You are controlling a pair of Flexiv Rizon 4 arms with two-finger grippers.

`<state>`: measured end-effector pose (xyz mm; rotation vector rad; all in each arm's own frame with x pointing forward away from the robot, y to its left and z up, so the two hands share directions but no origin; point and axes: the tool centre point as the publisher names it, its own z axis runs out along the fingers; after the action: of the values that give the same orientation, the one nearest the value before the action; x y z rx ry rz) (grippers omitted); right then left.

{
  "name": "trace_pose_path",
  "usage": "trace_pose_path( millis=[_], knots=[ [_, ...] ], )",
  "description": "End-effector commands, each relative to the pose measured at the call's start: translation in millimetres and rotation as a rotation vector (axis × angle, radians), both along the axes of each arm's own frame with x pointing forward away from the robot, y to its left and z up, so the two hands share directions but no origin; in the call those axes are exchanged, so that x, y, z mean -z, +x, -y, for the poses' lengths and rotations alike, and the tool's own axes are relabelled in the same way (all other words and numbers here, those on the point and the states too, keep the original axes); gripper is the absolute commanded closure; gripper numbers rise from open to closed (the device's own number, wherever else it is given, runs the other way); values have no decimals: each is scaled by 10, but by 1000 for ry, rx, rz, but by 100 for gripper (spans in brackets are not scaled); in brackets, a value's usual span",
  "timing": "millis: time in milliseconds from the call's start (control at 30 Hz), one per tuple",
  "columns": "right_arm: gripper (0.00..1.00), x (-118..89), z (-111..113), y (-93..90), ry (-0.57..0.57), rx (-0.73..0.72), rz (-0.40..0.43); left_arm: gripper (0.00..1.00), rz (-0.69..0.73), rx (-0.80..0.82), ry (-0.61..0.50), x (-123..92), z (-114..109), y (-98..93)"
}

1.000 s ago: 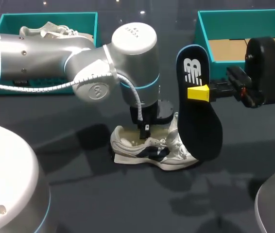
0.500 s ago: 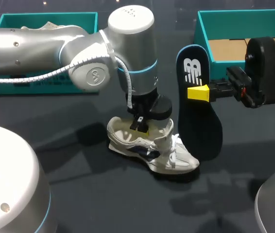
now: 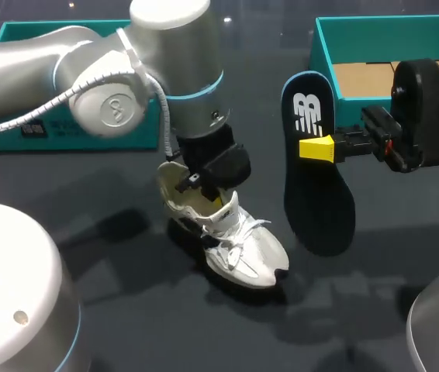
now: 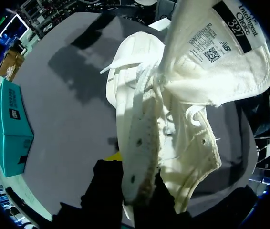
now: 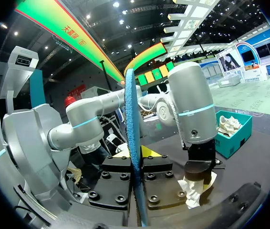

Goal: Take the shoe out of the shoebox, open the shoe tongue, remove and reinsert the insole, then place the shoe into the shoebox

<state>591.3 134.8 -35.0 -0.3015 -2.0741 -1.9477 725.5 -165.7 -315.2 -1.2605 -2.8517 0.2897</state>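
So we're looking at roughly the halfway mark here, I'd say. The shoe [image 3: 227, 236] is already out of its box and sitting over the middle of the table [image 3: 126, 310], the tongue [image 4: 221, 57] is flopping forward and open in the left wrist view, and the insole [image 3: 316, 167] is out too. That means what's remaining is sliding the insole back in and dropping the shoe into the shoebox [image 3: 324, 39], which is waiting open at the far right with just brown card showing inside. The left arm is coming in from the side and pointing nearly straight down, and the left gripper [image 3: 210, 198] is pinching the shoe's side wall near the heel opening, one finger inside and one outside. The shoe is tilting heel-up and toe-down, though I can't tell if the toe is actually touching the table. The right arm is reaching in level from the right. The right gripper [image 3: 318, 148] is clamping the insole around its middle and holding it upright in the air, just beside the shoe and apart from it. My guess is the tricky bit is lining the insole up with that opening.
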Motion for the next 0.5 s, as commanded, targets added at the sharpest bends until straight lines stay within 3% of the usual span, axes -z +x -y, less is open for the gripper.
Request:
trace_pose_path(
  millis=[33, 267, 300, 500],
  knots=[
    [100, 8, -12, -3, 0, 1, -1, 100, 11, 51, -31, -13, -83, -55],
    [100, 8, -12, -3, 0, 1, -1, 100, 82, 551, -55, -184, -109, -168],
    [100, 8, -12, -3, 0, 1, -1, 100, 145, 550, -28, -192, -109, -186],
    [100, 8, -12, -3, 0, 1, -1, 100, 145, 550, -28, -192, -109, -186]
  ],
)
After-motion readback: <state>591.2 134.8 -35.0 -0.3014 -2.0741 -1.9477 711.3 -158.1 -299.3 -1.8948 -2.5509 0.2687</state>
